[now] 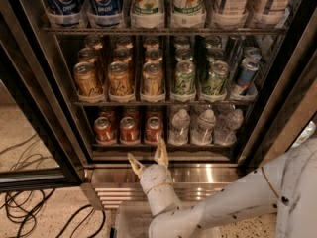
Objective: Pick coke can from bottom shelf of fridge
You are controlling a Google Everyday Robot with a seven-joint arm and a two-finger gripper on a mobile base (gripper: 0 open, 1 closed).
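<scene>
Three packed columns leave the coke can point(153, 129) little clearance on the bottom shelf point(208, 145); the claw point(147, 156), wide open and empty just below, may knock neighbouring cans point(129, 129).

The setting looks like an office break area or a small shop: a glass-door display fridge point(213, 175) stocked with ordered rows of cans point(120, 78) and water bottles point(203, 128), on a speckled floor point(64, 222) with loose cables point(25, 212). The gripper point(146, 150) hangs, fingers spread, before the fridge's steel base.

Orange-gold cans point(120, 78) left, green-silver cans point(185, 78) right, mid-height. Water bottles point(204, 126) lower right. Black cables point(25, 209) near left. Gripper point(147, 158) near centre, spread.
</scene>
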